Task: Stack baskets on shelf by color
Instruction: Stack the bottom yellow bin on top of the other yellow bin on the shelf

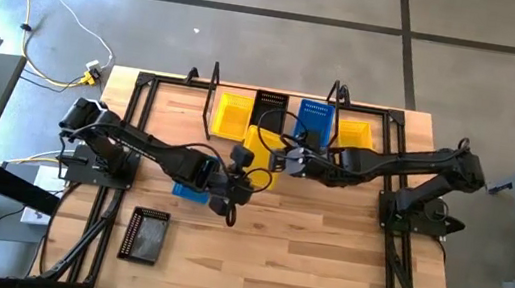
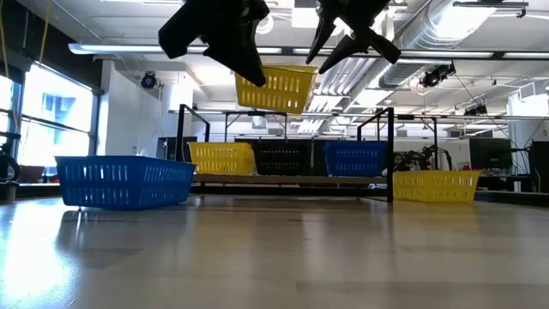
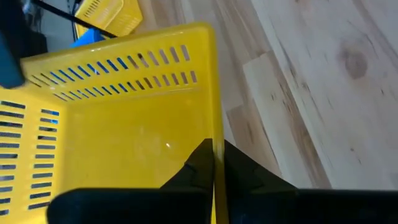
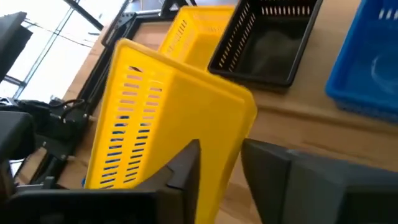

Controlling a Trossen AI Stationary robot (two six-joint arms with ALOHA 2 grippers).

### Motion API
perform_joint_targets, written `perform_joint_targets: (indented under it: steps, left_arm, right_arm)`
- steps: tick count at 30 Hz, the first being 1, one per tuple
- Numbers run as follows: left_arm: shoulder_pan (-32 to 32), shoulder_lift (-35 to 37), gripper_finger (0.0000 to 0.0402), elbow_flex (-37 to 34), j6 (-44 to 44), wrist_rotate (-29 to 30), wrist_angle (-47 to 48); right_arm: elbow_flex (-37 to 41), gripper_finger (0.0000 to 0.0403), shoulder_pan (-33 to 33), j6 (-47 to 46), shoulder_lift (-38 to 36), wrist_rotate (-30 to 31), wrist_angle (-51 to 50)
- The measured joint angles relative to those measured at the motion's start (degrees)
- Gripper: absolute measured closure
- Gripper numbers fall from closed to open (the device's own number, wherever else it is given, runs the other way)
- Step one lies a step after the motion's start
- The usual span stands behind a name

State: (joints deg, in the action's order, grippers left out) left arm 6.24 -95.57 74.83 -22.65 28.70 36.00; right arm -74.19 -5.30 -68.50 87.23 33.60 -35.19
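Observation:
A yellow basket [image 1: 259, 147] [image 2: 276, 88] hangs in the air in front of the shelf [image 1: 274, 98], between both grippers. My left gripper [image 1: 244, 170] [image 3: 216, 169] is shut on it. My right gripper [image 1: 288, 158] [image 4: 225, 171] is open, its fingers standing on either side of the basket's opposite edge [image 4: 231, 155]; whether they touch it I cannot tell. On the shelf sit a yellow basket [image 1: 230, 115], a black basket [image 1: 270, 108] and a blue basket [image 1: 313, 121]. Another yellow basket [image 1: 355, 134] rests on the table to the shelf's right. My left gripper holds the yellow basket by a side wall near a corner [image 3: 217, 134]. One finger [image 3: 194, 171] is inside the basket and one finger [image 3: 245, 171] outside, pinching the wall. The basket is lifted clear of the table and tilted.
A blue basket [image 1: 188, 192] [image 2: 124, 182] lies on the table under the left arm. A black basket [image 1: 146, 234] sits toward the near left corner. The shelf's black upright loops [image 2: 390, 154] stand at its ends. Bare wood stretches across the near right of the table [image 1: 321, 264].

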Motion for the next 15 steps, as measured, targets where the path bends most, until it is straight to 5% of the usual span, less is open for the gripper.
perform_joint_targets:
  steps: [7,15]
  left_arm:
    - [-3.4,2.3,0.0401,0.0,4.6,-3.7,3.5]
    - [-9.2,7.9,0.0401,0.0,5.2,-6.9,4.6]
  right_arm:
    - [0.0,0.0256,2.6,8.5,-5.2,0.2,0.2]
    - [0.0,0.0249,5.6,19.9,-13.3,0.3,1.5]
